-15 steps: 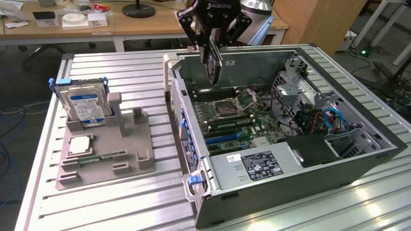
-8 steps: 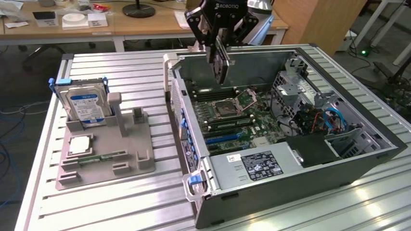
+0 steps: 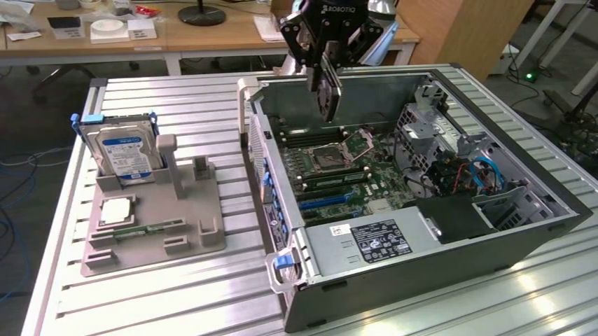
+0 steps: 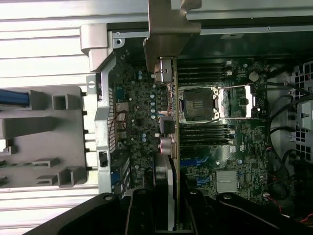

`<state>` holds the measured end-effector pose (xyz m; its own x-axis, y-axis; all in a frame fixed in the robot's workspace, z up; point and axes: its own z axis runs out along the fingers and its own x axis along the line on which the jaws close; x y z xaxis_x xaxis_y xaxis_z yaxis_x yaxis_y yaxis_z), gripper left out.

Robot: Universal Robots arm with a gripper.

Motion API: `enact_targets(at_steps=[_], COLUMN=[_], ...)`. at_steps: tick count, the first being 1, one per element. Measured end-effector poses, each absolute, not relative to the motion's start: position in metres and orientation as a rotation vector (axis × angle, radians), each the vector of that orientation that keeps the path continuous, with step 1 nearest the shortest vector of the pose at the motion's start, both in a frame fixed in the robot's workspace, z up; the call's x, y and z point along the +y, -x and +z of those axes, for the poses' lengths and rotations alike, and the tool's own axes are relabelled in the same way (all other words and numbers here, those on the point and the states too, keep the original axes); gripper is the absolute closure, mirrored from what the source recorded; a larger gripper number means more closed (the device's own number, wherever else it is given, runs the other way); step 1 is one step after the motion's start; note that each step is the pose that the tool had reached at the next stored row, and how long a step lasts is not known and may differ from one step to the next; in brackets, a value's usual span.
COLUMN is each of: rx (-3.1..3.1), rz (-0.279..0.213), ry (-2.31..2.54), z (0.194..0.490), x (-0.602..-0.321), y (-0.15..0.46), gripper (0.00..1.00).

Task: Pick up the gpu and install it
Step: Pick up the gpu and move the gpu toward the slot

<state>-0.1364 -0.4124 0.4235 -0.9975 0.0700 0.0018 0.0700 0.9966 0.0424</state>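
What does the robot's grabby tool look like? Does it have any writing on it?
The tool is black all over, built from chunky jointed links that end in two flat fingers. White letters near its top spell ROBOTIQ.

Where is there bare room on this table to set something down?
Bare table between the gray fixture and the near edge, and beyond the hard drive. Crowded: inside the computer case, where the tool holds the gpu.
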Motion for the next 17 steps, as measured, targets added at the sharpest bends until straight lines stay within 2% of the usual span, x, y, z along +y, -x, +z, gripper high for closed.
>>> enact_targets(at_steps=[17], rx=[-3.139], rz=[-0.067], ry=[0.11], z=[0.423], x=[-0.412], y=[0.116], gripper=[0.72])
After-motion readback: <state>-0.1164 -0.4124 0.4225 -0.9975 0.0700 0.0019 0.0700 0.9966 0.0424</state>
